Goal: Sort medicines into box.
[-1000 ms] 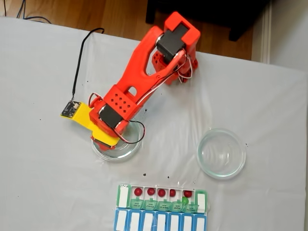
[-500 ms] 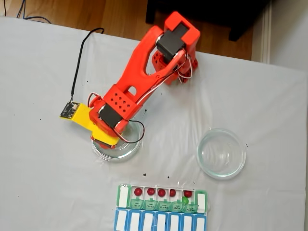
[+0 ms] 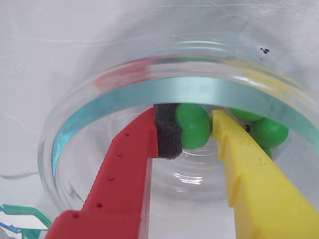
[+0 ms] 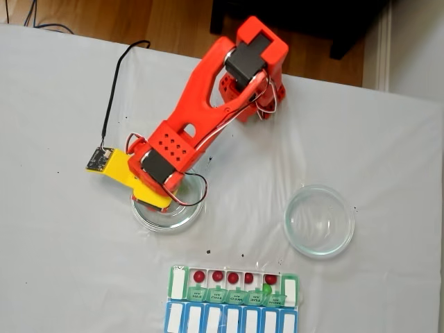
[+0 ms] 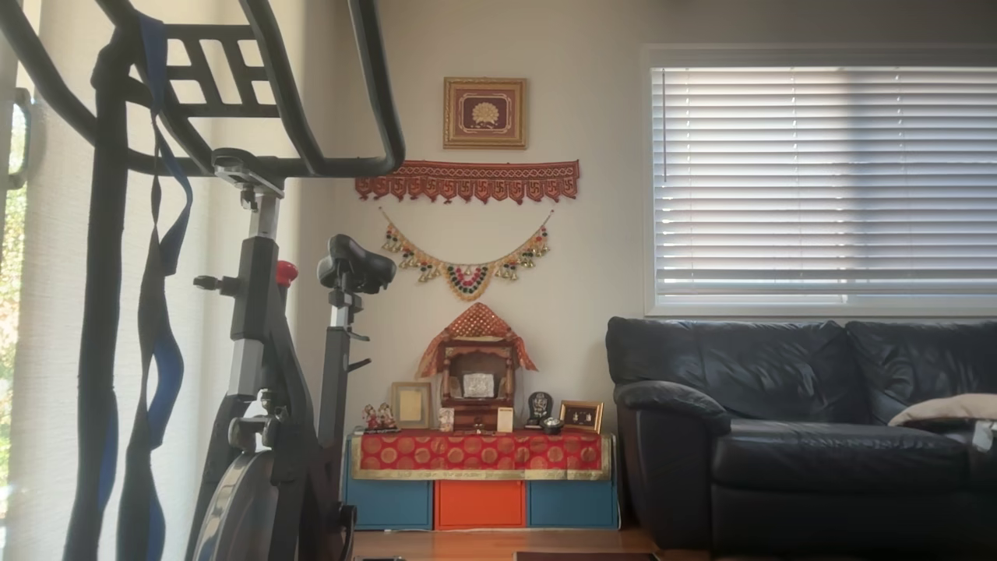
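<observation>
Since a second ago we have hardly moved. Our arm hangs over the glass dish, left of middle. Our gripper has its jaws closed on a green ball, squeezing. It can't roll away. The box waits at the bottom.

Your surface is covered with a white, slightly wrinkled cloth, with wooden floor beyond its far edge in the fixed view. On it you have the orange arm's base at the top, a round clear glass dish under the arm on the left, and a second round clear glass dish well apart on the right. Near the bottom edge lies the long white pill organiser with green lids, touching a blue-framed, white-lidded row. Tiny black specks dot the cloth.
</observation>
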